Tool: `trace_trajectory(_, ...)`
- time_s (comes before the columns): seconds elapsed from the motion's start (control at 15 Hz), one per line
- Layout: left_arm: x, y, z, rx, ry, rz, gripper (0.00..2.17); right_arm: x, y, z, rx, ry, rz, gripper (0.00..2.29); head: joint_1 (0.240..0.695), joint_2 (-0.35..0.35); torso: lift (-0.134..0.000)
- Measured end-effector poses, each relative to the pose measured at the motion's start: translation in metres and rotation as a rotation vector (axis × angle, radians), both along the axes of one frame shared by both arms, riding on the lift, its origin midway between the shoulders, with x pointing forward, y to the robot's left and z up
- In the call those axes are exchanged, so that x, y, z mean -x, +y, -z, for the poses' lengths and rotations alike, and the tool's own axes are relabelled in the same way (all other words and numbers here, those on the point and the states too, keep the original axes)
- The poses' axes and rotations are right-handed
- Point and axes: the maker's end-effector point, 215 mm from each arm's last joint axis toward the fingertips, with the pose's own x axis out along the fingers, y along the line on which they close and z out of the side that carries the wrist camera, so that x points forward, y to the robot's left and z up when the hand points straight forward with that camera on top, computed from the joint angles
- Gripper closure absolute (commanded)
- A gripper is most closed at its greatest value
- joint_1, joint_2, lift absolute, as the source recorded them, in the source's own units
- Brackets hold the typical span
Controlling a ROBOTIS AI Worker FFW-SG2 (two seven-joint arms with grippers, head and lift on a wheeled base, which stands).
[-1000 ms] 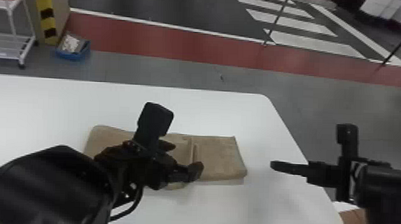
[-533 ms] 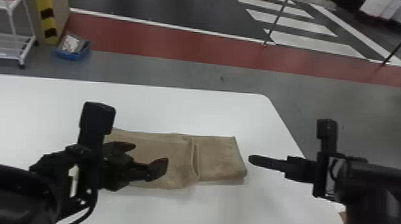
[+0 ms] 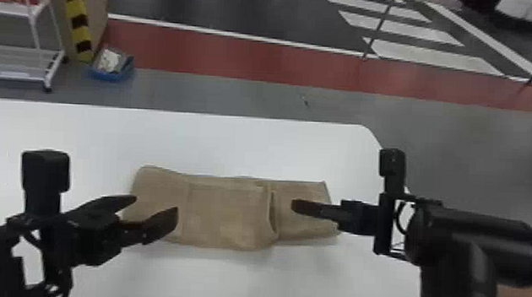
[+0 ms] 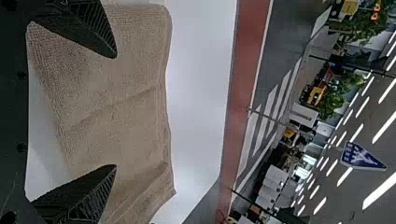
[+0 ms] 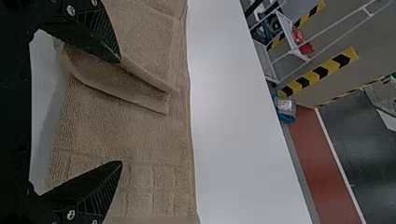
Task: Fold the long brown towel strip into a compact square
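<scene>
left fingers (image 3: 161,224) and right fingers (image 3: 311,208) spread; table (image 3: 235,145) extends past far edge of towel (image 3: 224,216)

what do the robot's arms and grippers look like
Both arms are black; the right arm has a smooth, rounded casing and a thin dark cable near its wrist. The left gripper and right gripper have black, wedge-shaped, ridged fingers, with silvery screws on the right.

A white tabletop (image 3: 244,147) spreads from the left edge of the head view to right of centre, its far corner rounded; across the middle of the frame lies the brown towel strip (image 3: 224,216), partly folded
</scene>
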Motion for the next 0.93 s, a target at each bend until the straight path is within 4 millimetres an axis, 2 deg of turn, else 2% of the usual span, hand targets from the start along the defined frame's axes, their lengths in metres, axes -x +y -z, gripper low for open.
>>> trace_trajectory(0.2, 0.002, 0.001, 0.002, 0.010, -0.001, 0.006, 0.05, -0.002, 0.023, 0.006, -0.001, 0.006, -0.026, 0.12, 0.695, -0.229, -0.124)
trace_trajectory(0.67, 0.005, -0.004, 0.009, 0.024, 0.014, 0.017, 0.05, -0.006, 0.042, 0.028, 0.031, 0.040, -0.050, 0.13, 0.695, -0.208, -0.124)
trace_trajectory(0.93, 0.006, -0.008, 0.014, 0.024, 0.024, 0.024, 0.05, -0.008, 0.050, 0.034, 0.030, 0.049, -0.062, 0.27, 0.695, -0.202, -0.124)
